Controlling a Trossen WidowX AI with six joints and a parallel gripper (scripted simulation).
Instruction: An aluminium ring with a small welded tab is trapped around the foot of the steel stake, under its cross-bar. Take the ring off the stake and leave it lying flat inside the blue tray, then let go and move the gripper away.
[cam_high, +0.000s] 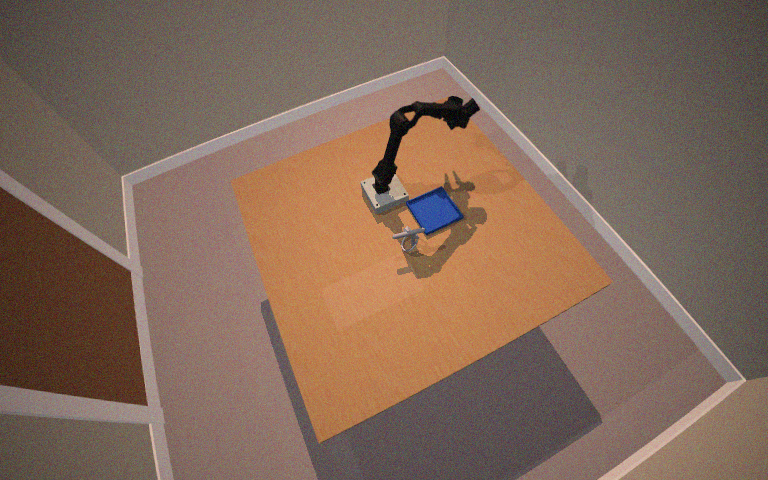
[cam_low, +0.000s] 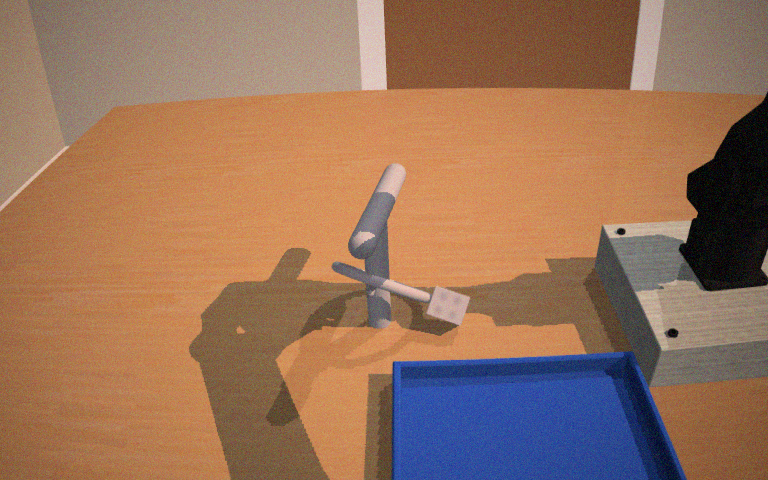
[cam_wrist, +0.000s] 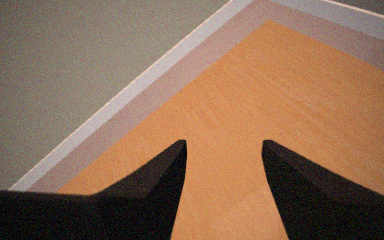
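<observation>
The tool (cam_high: 468, 110) (cam_wrist: 223, 147) hangs high over the bench (cam_high: 481, 271) (cam_low: 169, 169) (cam_wrist: 225, 120), released, its fingers partly apart with nothing between them. Next comes the blue tray (cam_high: 434, 210) (cam_low: 509, 430), holding no ring. Beyond it, the ring (cam_high: 402, 243) (cam_low: 404, 289) sits tilted around the stake (cam_high: 416, 231) (cam_low: 378, 311), below the cross-bar (cam_high: 399, 234) (cam_low: 376, 217). I judge this the approach; the next move wants the tool lowered to grip the tab (cam_low: 447, 305) (mind that cross-bar).
</observation>
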